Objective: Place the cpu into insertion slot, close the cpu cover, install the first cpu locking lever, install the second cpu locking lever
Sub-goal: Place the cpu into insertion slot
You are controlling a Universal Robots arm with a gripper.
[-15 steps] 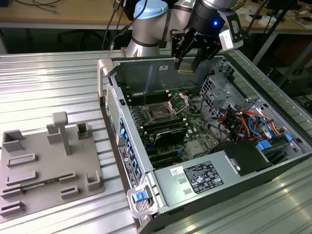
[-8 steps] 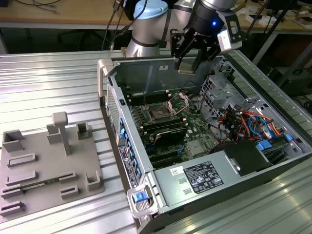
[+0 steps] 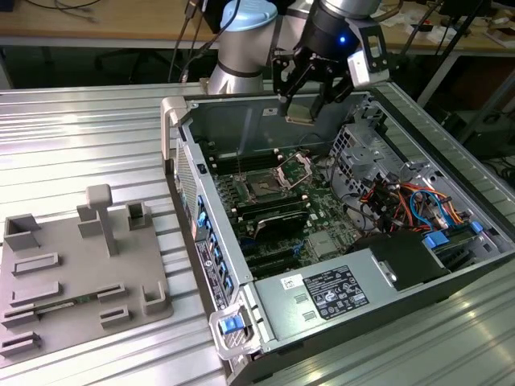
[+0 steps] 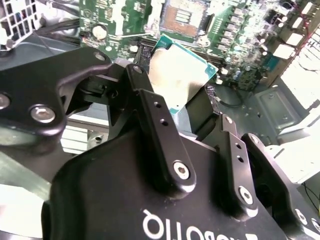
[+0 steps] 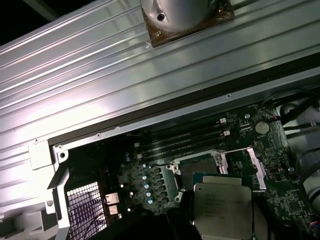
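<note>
In the exterior view, the open computer case lies on the ribbed metal table; the gripper hangs over the case's far wall, about half open, gripping the cpu, which it carries clear of everything below. The insertion slot sits bare near the middle of the green motherboard; the cpu cover stands tilted up just beside it, on the exterior view's right, so the socket is open to receive the chip.

In the second wrist view, the black fingers pinch the cpu by two opposite edges, its silver top facing the camera; the insertion slot lies beyond it, well apart and not under the chip.

In the first wrist view, the cpu shows its metal lid near the dark insertion slot, offset from it rather than over it.

By my judgement the first step is in hand: the chip is gripped and not yet seated; cover and levers are untouched. Seating it calls for bringing the chip squarely over the socket, edges parallel to the black rim, level, and clear of the raised cover; the pins look delicate, so a tilted or sliding contact could harm them.
</note>
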